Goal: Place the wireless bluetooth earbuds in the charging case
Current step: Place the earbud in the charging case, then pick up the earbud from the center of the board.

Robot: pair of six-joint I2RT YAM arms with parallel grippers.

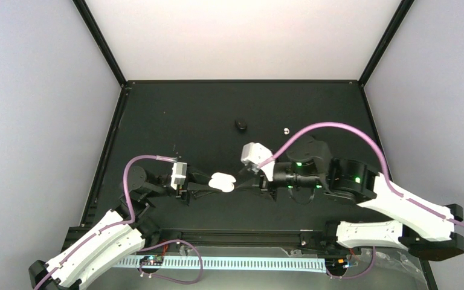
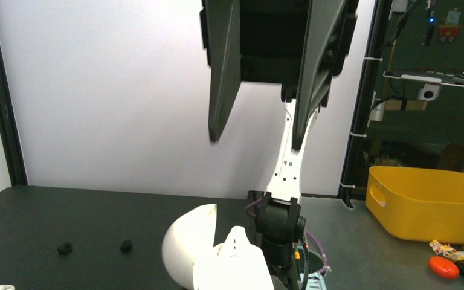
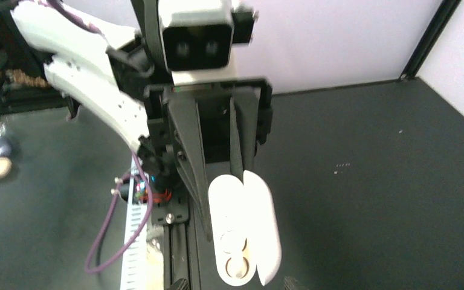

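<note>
The white charging case (image 1: 222, 181) hangs open above the table centre, and my left gripper (image 1: 208, 182) is shut on its hinge end. In the right wrist view the case (image 3: 260, 211) shows two round wells. My right gripper (image 3: 237, 283) stands open just in front of the case, with nothing between its dark fingertips (image 3: 180, 283). From the left wrist view the open lid (image 2: 187, 244) fills the bottom, and the right gripper (image 2: 255, 144) hangs above it with its jaws apart.
A small black oval case (image 1: 240, 124) and a tiny white speck (image 1: 286, 130) lie on the black table (image 1: 175, 121) behind the arms. Two small black lumps (image 2: 65, 248) rest on the mat. A yellow bin (image 2: 429, 202) stands off the table.
</note>
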